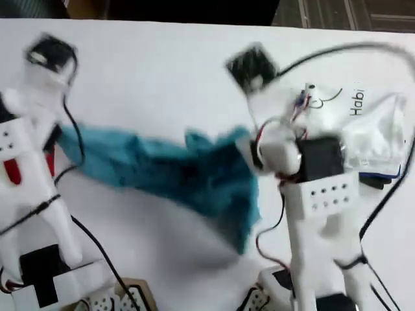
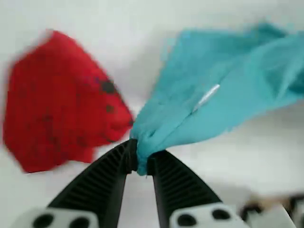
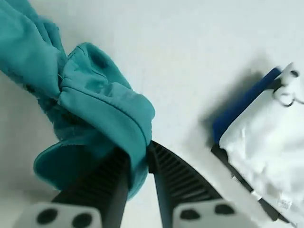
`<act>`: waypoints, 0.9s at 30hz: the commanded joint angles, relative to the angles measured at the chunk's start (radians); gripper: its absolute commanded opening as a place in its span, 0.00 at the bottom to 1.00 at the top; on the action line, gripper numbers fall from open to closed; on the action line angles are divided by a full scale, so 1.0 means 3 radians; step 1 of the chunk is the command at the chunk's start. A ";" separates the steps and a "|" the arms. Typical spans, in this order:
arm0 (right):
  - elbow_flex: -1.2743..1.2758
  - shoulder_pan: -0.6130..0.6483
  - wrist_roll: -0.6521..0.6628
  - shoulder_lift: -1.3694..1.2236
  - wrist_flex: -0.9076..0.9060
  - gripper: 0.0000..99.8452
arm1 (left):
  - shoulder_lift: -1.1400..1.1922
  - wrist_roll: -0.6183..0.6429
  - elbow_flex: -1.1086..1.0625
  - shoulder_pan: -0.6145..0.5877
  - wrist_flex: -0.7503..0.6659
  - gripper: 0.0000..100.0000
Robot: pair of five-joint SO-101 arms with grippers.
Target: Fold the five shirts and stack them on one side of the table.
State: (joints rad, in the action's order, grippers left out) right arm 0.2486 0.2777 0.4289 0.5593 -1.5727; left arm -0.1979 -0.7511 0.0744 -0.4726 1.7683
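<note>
since the white table (image 1: 162, 58) takes up most of what i'm looking at, start there. the teal shirt (image 1: 175, 172) is strung across the middle of it, between the left arm (image 1: 32, 149) and the right arm (image 1: 318, 188), and it sags into a bunched lump toward the right arm's side. it looks lifted rather than lying flat, though i can't tell how much of it touches the table. a red shirt (image 2: 57, 99) lies crumpled on the table just past the left arm's end, not folded by the look of it. off to the right sits a white plastic bag (image 1: 379, 126), close to the right arm but apart from the teal cloth. smallest bits: the left gripper (image 2: 141, 161) is pinched tight on one gathered end of the teal shirt. the right gripper (image 3: 140, 164) is clamped on a hemmed edge at the other end, with cloth draped over it.

my take: this is the spread-it-out step, early in the job. to do it well i'd draw the two ends apart evenly until the middle bunch opens, then lower both together so it lands flat. both grips are small pinches, so a yank could slip one free. i'd also set it down short of the bag and the red shirt.
</note>
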 commanded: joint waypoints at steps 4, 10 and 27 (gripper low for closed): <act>0.2276 -0.0621 0.0604 0.0580 0.0760 0.02 | -0.0102 -0.0384 -0.1358 0.0128 -0.0143 0.03; 0.2256 -0.1087 0.1166 0.0836 0.0627 0.02 | -0.0107 -0.0389 -0.1675 0.0123 -0.0292 0.03; 0.0220 -0.0913 0.0788 0.0703 0.0632 0.30 | -0.0107 -0.0358 -0.1670 0.0123 -0.0373 0.03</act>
State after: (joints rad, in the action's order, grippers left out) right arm 0.3667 -0.0276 0.7142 0.8078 -1.4316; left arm -0.1979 -0.8600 -0.4335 -0.4404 1.6625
